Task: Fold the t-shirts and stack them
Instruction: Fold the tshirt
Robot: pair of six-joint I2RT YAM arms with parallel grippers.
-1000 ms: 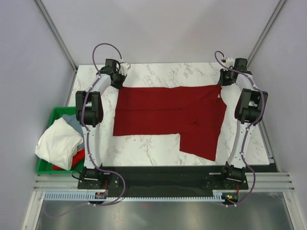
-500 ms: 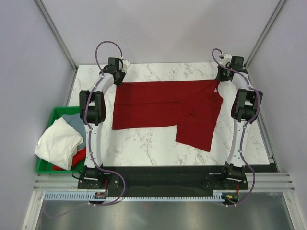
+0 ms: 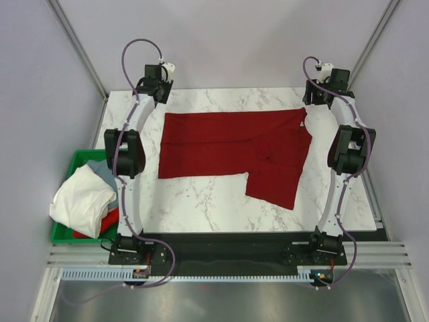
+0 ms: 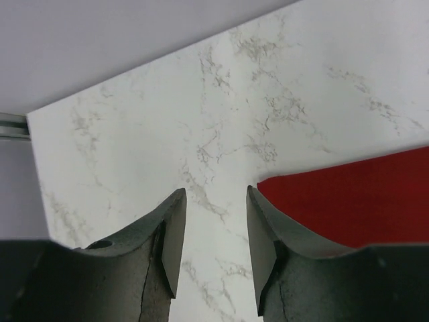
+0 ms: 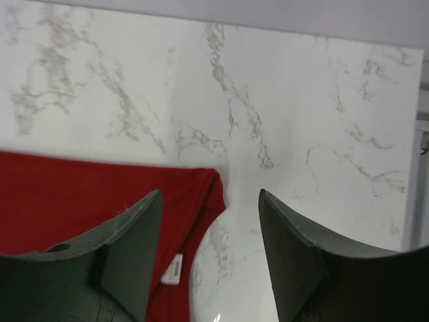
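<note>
FAR EDGE OF TABLE: Both arms reach over the back of the marble table, L gripper and R gripper each spread wide w/ nothing between the fingers. The red tee lies flat across the far half of the table between the arms. Its far-left corner sits just beside the L gripper, its far-right corner and white label just below the R gripper.

Risks from here: the tee isn't square. A flap juts toward the near-right, so any fold made now would likely come out skewed. The cloth lies thin and flat on hard marble, so fingers could skid over the edge and close on air. The far-right corner looks doubled over, so a pinch there might catch the top layer only and let the rest sag. Uneven pulls from L and R would drag the tee askew.

Off the table's left side, the green bin is overfull: a white tee heaped above the rim and spilling over the left wall, a grey tee and a 2nd red one tucked under. Lifting one could haul the others out.
</note>
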